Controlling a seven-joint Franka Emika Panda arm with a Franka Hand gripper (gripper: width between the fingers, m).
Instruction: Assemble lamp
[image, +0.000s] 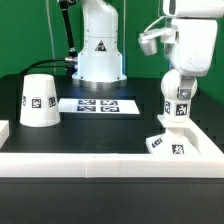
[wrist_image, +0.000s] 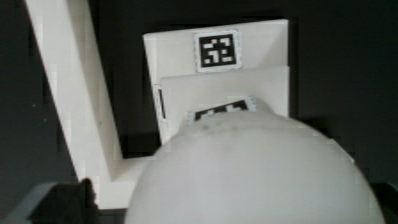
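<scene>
The shade (image: 40, 98) stands rim down on the black table at the exterior view's left, with a tag facing the camera. The flat square base (image: 170, 145) lies at the exterior view's right, against the white frame corner. My gripper (image: 178, 80) is shut on the round bulb (image: 180, 102), held upright with its tagged stem down on or just above the base. In the wrist view the bulb (wrist_image: 249, 165) fills the near part of the picture. The base (wrist_image: 217, 72) with two tags lies beyond it. My fingers are mostly hidden there.
The marker board (image: 98, 105) lies flat in the middle of the table. A white raised frame (image: 100, 160) runs along the front and right edges, and it also shows in the wrist view (wrist_image: 80, 90). The arm's pedestal (image: 98, 55) stands at the back.
</scene>
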